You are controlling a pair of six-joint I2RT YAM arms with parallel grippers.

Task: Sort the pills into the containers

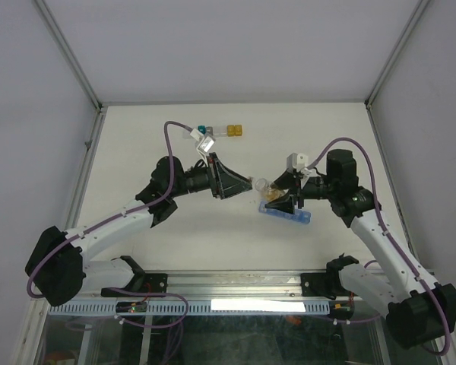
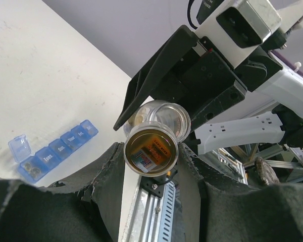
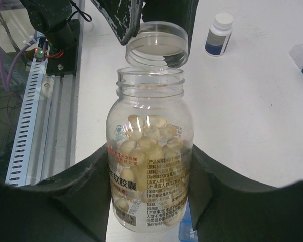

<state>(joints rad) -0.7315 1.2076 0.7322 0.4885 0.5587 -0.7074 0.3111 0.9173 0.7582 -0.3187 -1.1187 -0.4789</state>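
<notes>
The right claw [image 3: 149, 151] is pinching the open pill bottle [image 3: 149, 196] near the blue containers [image 2: 55, 151] while the left claw [image 2: 151, 156] is pinching its lid [image 3: 156, 45] clear, probably so the pills [image 3: 146, 132] can be tipped in.

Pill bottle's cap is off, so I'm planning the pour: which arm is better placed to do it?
Right, probably. The right gripper holds the open pill bottle close by the blue organizer, whose end lid is up; the left gripper holds only the cap.
</notes>
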